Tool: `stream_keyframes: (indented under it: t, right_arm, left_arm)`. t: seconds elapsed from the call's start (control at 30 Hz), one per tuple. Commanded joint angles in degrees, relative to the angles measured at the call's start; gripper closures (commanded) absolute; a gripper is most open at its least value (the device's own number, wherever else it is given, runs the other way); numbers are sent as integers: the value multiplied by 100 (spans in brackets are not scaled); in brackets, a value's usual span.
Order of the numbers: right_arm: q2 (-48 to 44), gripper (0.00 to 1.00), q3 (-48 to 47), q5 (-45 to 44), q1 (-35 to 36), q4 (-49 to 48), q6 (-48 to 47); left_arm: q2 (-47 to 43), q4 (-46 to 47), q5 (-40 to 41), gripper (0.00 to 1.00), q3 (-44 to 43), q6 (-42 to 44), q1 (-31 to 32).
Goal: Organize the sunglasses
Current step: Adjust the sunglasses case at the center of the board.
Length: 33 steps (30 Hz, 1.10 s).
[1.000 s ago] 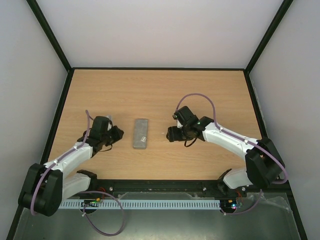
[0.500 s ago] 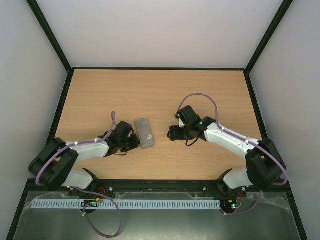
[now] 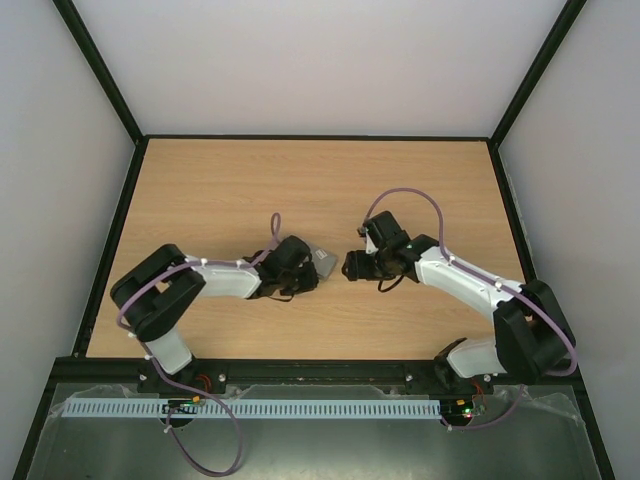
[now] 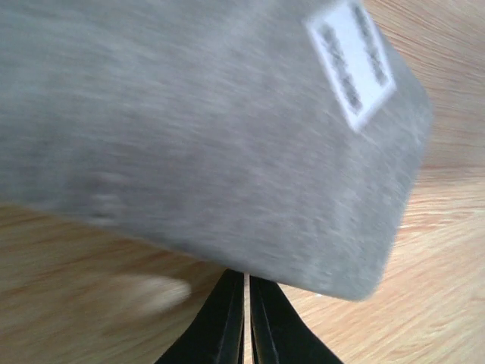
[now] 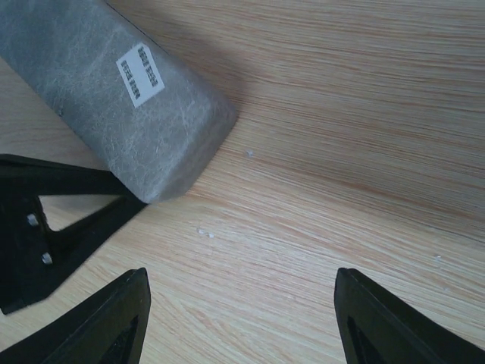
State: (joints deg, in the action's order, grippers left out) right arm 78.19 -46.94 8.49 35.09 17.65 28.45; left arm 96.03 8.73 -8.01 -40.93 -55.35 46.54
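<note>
The sunglasses are out of view in every frame. A closed grey case (image 3: 323,262) with a white label lies tilted at the table's middle, filling the left wrist view (image 4: 212,129). It also shows in the upper left of the right wrist view (image 5: 114,91). My left gripper (image 3: 311,273) is shut, its fingertips (image 4: 248,279) pressed together against the case's near edge with nothing between them. My right gripper (image 3: 348,266) stands open just right of the case. Only bare wood lies between its fingers (image 5: 241,292). The left gripper's black fingers (image 5: 68,205) reach under the case's corner there.
A wooden table (image 3: 300,180) with a black raised rim (image 3: 120,220) sits inside white walls. A white slotted cable strip (image 3: 280,408) runs along the near edge between the arm bases.
My left gripper closed and swept right, shoving the grey case rightward and turning it askew toward the right gripper. The right gripper shifted slightly right and stayed open.
</note>
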Motion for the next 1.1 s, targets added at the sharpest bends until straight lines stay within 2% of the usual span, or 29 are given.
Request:
stream_keyframes:
  t: [0.0, 0.2, 0.77, 0.93, 1.0, 1.07]
  right_arm:
    - [-168, 32, 139, 49, -143, 37, -94]
    - [-233, 32, 183, 89, -230, 70, -119]
    - [-316, 32, 195, 12, -301, 151, -94]
    - [-374, 31, 138, -108, -310, 296, -67]
    - [-508, 25, 110, -279, -317, 392, -48]
    - [-702, 16, 116, -675, -354, 477, 30]
  left_arm:
    - [432, 127, -11, 95, -447, -114, 304]
    - [748, 50, 175, 95, -790, 33, 247]
    - [779, 351, 362, 94, -1052, 420, 24]
    - [572, 474, 54, 92, -1023, 512, -43]
    - [181, 439, -41, 89, -849, 441, 57]
    - [-363, 435, -56, 81, -575, 387, 162]
